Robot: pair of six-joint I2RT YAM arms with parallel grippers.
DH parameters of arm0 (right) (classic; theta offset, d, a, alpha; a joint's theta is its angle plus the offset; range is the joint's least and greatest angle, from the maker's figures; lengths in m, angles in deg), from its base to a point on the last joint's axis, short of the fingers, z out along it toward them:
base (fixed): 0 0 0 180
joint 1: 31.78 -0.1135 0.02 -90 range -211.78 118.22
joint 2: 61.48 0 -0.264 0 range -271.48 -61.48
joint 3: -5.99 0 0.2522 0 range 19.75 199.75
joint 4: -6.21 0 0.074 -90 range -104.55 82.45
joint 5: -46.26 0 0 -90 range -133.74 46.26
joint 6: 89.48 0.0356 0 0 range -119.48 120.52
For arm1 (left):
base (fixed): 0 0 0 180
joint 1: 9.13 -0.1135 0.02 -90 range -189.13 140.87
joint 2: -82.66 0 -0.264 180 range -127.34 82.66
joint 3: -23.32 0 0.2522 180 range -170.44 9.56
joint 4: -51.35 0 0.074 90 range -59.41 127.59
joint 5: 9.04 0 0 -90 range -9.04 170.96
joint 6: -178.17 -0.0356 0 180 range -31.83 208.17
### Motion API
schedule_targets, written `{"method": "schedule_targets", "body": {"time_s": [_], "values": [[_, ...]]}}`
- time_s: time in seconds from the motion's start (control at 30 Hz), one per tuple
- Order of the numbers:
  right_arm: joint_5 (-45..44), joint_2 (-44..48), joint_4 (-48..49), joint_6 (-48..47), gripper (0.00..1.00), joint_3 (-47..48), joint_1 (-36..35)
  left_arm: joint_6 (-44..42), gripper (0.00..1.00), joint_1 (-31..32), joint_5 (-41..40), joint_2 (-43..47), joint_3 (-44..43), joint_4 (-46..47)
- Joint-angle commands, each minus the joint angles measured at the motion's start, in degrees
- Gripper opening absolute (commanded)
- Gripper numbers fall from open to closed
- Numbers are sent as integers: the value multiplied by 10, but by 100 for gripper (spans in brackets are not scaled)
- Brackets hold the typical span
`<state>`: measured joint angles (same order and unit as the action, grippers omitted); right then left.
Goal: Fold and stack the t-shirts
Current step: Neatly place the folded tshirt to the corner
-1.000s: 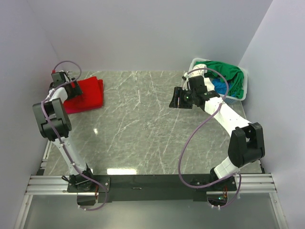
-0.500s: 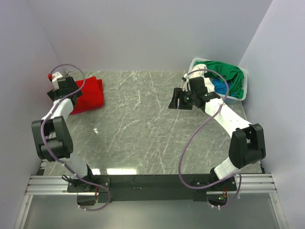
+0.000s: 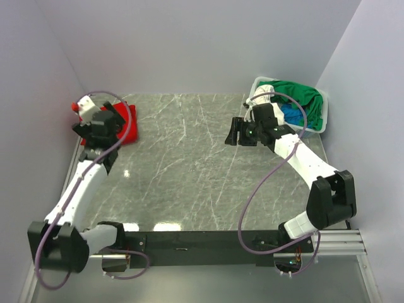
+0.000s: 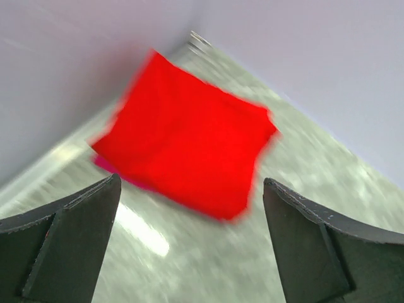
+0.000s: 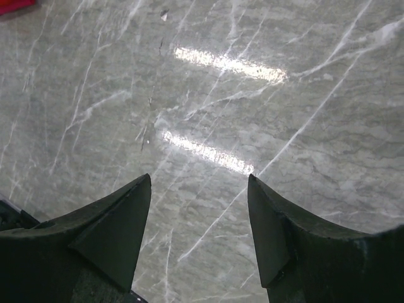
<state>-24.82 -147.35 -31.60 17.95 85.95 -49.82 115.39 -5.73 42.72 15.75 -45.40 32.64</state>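
Observation:
A folded bright red t-shirt (image 3: 126, 117) lies at the far left of the marble table, by the wall. In the left wrist view the red t-shirt (image 4: 189, 142) shows blurred, with a magenta-pink edge (image 4: 104, 165) peeking from under it. My left gripper (image 3: 108, 124) hovers just near of it, open and empty (image 4: 191, 183). Green (image 3: 302, 96), blue (image 3: 291, 114) and white (image 3: 265, 89) t-shirts fill the white basket (image 3: 323, 124) at the far right. My right gripper (image 3: 235, 132) hangs left of the basket, open over bare marble (image 5: 199, 178), nothing between its fingers.
Walls close in the table on the left, back and right. The marble table (image 3: 189, 170) stretches between the two arms. A sliver of the red shirt (image 5: 16, 5) shows at the top left corner of the right wrist view.
The left arm has unfolded and its gripper has risen well up from the red shirt. The right gripper has hardly moved.

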Motion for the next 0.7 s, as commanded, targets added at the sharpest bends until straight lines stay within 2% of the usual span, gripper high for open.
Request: {"method": "schedule_targets", "body": {"time_s": [0.0, 0.13, 0.3, 0.47, 0.67], "values": [[-27, 41, 14, -10, 70, -11, -2, 35, 99, 65, 1, 49, 45, -45], [-53, 68, 14, -6, 70, -34, -2, 67, 99, 128, 82, 108, 104, -64], [-73, 121, 41, 1, 69, -97, -3, 85, 99, 158, 212, 163, 159, -74], [-75, 195, 70, 8, 69, -168, -9, 75, 99, 168, 271, 187, 163, -120], [-50, 258, 123, 18, 70, -236, -17, 75, 99, 187, 288, 227, 147, -142]]}}
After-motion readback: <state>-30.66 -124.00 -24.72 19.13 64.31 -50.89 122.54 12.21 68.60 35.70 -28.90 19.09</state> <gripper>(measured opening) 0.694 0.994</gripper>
